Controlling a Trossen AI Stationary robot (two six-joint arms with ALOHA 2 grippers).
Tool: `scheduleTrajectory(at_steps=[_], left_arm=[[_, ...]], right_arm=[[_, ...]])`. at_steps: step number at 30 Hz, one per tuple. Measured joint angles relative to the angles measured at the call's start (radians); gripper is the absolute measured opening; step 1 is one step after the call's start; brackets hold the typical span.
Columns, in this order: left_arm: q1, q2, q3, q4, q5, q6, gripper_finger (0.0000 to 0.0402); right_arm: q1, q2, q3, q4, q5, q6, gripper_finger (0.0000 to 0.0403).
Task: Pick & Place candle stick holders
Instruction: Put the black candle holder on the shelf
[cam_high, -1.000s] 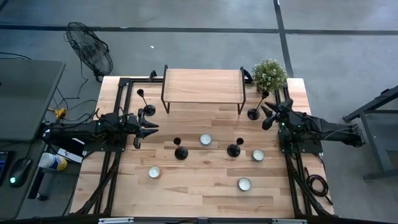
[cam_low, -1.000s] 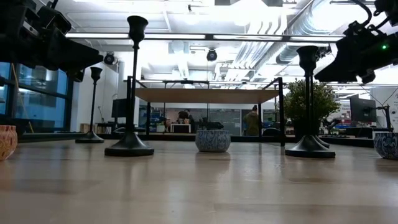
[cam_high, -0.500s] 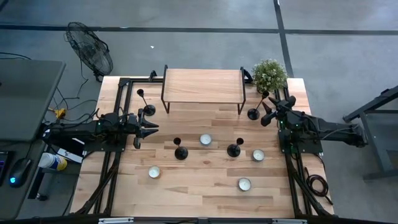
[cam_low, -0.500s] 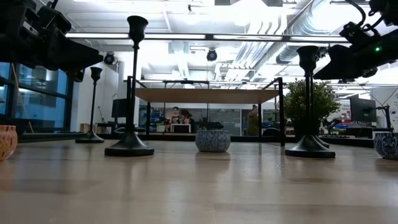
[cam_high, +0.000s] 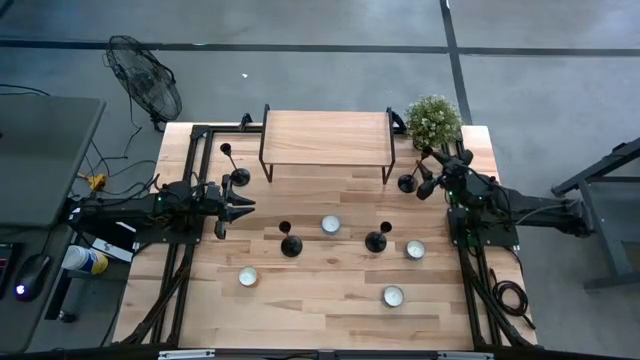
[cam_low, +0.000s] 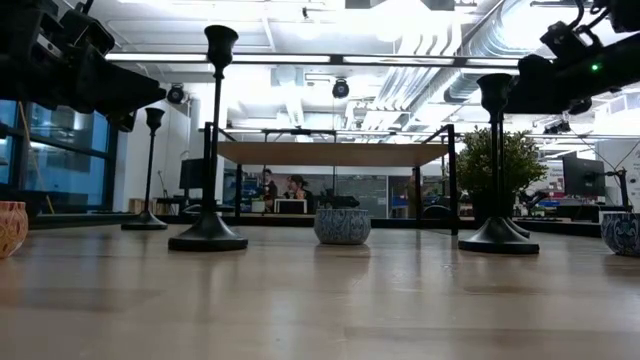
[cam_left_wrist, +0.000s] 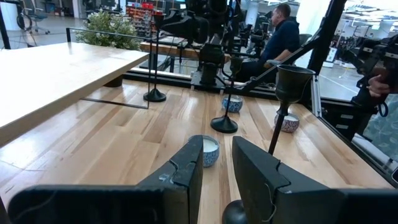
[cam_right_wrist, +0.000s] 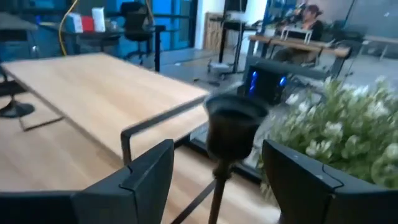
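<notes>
On the wooden surface (cam_high: 330, 270), seen from above and read from 9 o'clock toward 3 o'clock, the left gripper (cam_high: 246, 206) hangs at the 9 o'clock edge with its fingers (cam_left_wrist: 186, 180) close together, a narrow gap between them and nothing held. Just beyond it, toward 11 o'clock, stands candle stick holder 1 (cam_high: 237, 176), beside the left leg of the wooden riser shelf (cam_high: 325, 138). Candle stick holder 2 (cam_high: 291, 244) stands near the middle, slightly toward 8 o'clock, and candle stick holder 3 (cam_high: 376, 240) stands to its right, slightly toward 4 o'clock. 4 white tealights (cam_high: 331, 225) lie scattered around these 2, apart from both. Candle stick holder 4 (cam_high: 407, 182) stands upright at about 2 o'clock, near the right leg of the riser shelf and in front of the potted plant (cam_high: 434, 119). The right gripper (cam_high: 428, 172) is at that holder's top: in the right wrist view the fingers (cam_right_wrist: 149, 171) stand wide apart on either side of the holder's small cup, not touching it, so nothing is gripped.
</notes>
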Motion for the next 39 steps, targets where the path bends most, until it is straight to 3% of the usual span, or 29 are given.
scheduleTrajectory(at_steps=[13,29,39], left_arm=[[0.000,0.000,0.000,0.000,0.000,0.000,0.0083],[0.000,0.000,0.000,0.000,0.000,0.000,0.0083],[0.000,0.000,0.000,0.000,0.000,0.000,0.0083]], right_arm=[[0.000,0.072,0.000,0.137,0.035,-0.048,0.0219],[-0.020,0.073,0.000,0.139,0.065,-0.051,0.0153],[-0.059,0.073,0.000,0.138,0.016,-0.048,0.0100]])
